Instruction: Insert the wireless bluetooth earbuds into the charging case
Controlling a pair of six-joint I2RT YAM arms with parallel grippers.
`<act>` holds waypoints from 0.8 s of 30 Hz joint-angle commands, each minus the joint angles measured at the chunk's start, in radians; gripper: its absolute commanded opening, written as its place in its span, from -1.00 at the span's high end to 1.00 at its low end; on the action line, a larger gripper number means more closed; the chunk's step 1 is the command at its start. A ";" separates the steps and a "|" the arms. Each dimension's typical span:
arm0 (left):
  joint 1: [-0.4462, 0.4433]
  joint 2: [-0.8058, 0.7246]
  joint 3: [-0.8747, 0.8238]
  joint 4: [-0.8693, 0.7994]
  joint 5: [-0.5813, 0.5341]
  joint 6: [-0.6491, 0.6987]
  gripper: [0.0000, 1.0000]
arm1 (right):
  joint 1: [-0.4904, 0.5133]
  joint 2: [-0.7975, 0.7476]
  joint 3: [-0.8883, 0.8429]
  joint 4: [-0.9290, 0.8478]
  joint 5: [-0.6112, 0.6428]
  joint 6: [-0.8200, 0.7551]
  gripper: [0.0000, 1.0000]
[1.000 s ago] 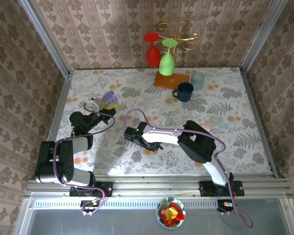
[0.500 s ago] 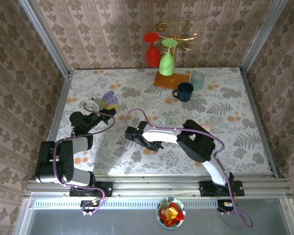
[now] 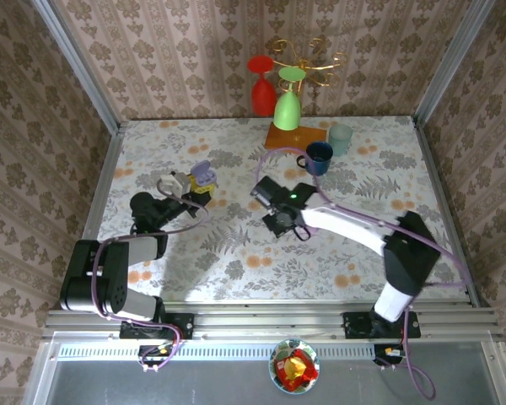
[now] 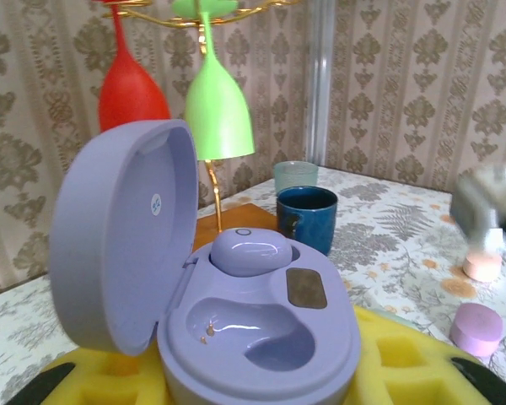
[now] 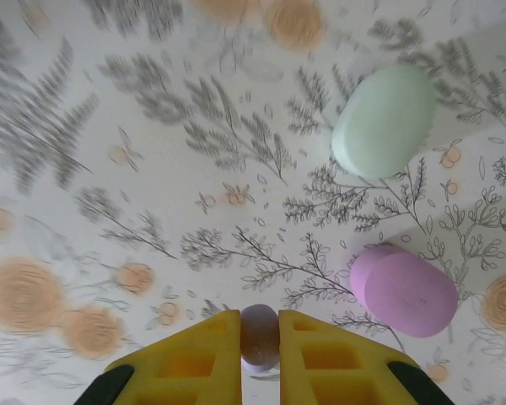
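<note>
My left gripper [image 4: 261, 375] is shut on the purple charging case [image 4: 261, 337], which sits between its yellow fingers [image 4: 405, 359]. The case's lid stands open. One purple earbud [image 4: 246, 250] lies in the far slot, and the near slot is bare. From above, this case [image 3: 202, 173] shows at the table's left middle. My right gripper [image 5: 259, 316] is shut on a second purple earbud [image 5: 259, 331], held above the floral tabletop. In the top view the right gripper [image 3: 268, 192] hangs right of the case, apart from it.
A closed mint green case [image 5: 384, 118] and a closed pink case [image 5: 405, 291] lie on the table ahead of my right gripper. At the back stand a red goblet [image 3: 261, 93], a green goblet [image 3: 287, 105], a dark blue mug [image 3: 318, 158] and a pale cup [image 3: 341, 137].
My right gripper has shut on the purple earbud and swung from the table's centre-left up toward the back right. The left gripper has shifted slightly right with the case.
</note>
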 commanded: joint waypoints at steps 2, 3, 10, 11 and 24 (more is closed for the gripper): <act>-0.057 0.015 0.024 0.034 0.026 0.104 0.32 | -0.086 -0.198 -0.114 0.241 -0.308 0.132 0.68; -0.073 0.017 0.024 0.032 0.028 0.128 0.33 | -0.110 -0.237 -0.138 0.295 -0.362 0.162 0.68; -0.190 0.082 0.063 0.033 0.024 0.205 0.34 | -0.221 -0.366 -0.233 0.570 -0.629 0.357 0.67; -0.206 0.092 0.072 0.033 0.019 0.204 0.34 | -0.223 -0.363 -0.230 0.590 -0.645 0.367 0.67; -0.324 0.194 0.176 0.034 0.010 0.168 0.36 | -0.202 -0.266 -0.112 0.595 -0.688 0.321 0.66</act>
